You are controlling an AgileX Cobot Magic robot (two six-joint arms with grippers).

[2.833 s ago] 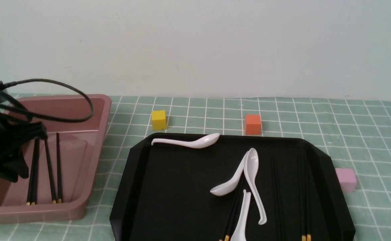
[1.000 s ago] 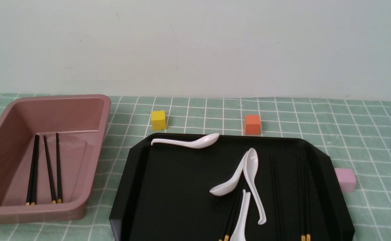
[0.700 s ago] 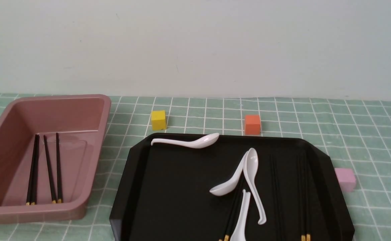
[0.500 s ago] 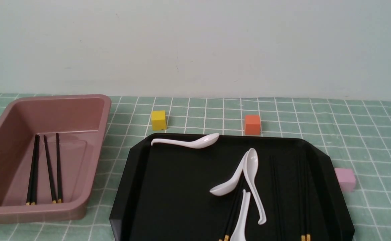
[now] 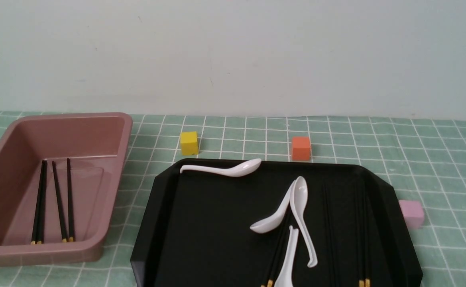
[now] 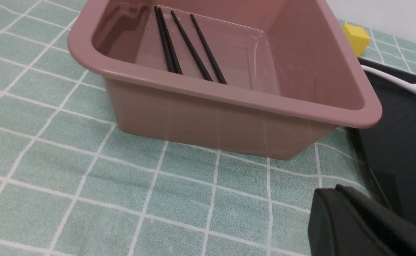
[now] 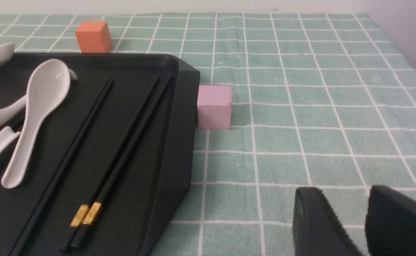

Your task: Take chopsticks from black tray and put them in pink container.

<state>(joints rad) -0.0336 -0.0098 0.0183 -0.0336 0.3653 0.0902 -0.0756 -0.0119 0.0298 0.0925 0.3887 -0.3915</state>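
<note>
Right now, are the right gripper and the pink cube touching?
Apart. The right wrist view shows it: green cloth lies in plain sight between the right gripper's fingertips and the pink cube.

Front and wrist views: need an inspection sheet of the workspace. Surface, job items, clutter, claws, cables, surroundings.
Surface: green cloth with white grid lines; some creases.
Pink container: upright, four chopsticks inside.
Black tray: more chopsticks in it, some partly covered by spoons.
Clutter: four white spoons in the tray; yellow cube, orange cube and small pink cube on the cloth.
Left claw: shut, nothing seen in it.
Right claw: open, nothing seen in it.
Cables: nothing seen.
Surroundings: pale wall behind, with small marks.
</note>
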